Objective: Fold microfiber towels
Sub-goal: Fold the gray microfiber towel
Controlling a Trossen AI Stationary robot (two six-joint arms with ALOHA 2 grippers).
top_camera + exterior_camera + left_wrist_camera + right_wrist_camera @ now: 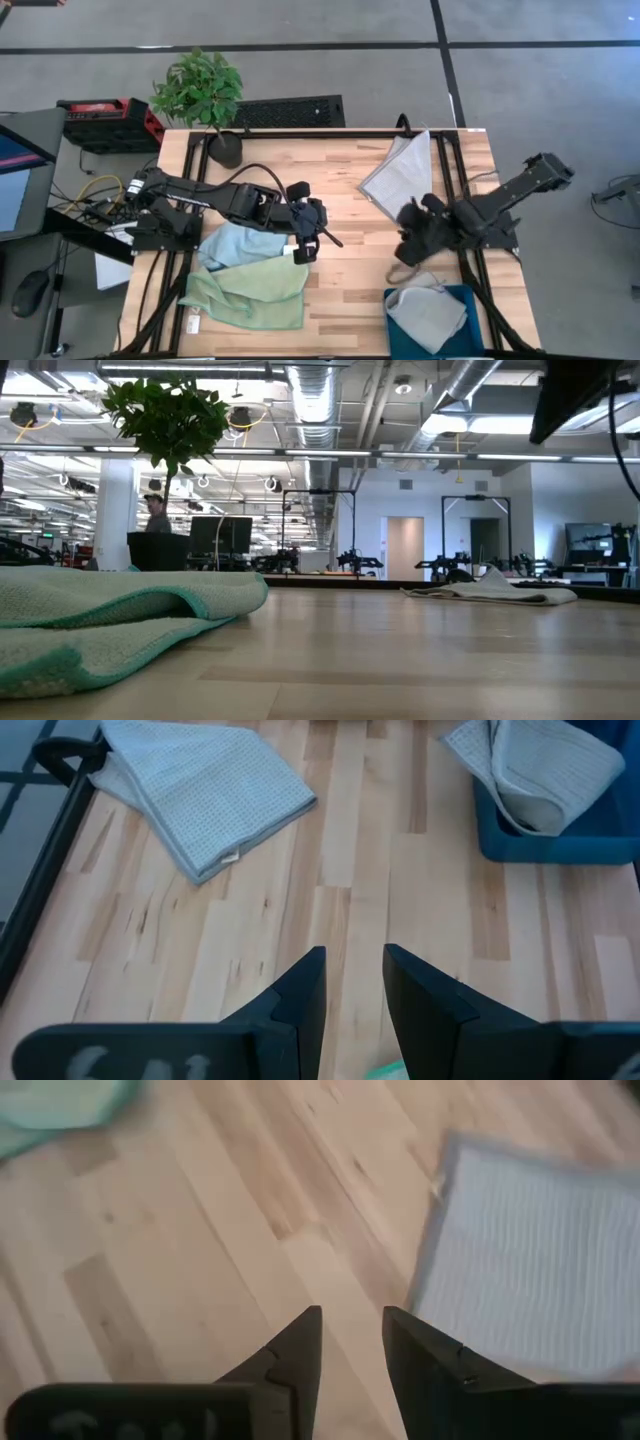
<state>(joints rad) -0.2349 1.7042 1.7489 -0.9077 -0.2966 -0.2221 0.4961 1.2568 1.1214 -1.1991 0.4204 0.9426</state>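
Dark left claw and right claw hover over the table, slightly parted, empty.

Pale planked wood surface smooth, satin; grey towel waffle-textured matt cloth; green towel nubby microfibre; blue bin smooth plastic.

No readable text, label, brand, number or sign can be made out on anything shown.

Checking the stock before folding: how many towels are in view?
4: grey towel at the table's far side, grey towel in the bin, blue towel and green towel near the left arm. More may be hidden.
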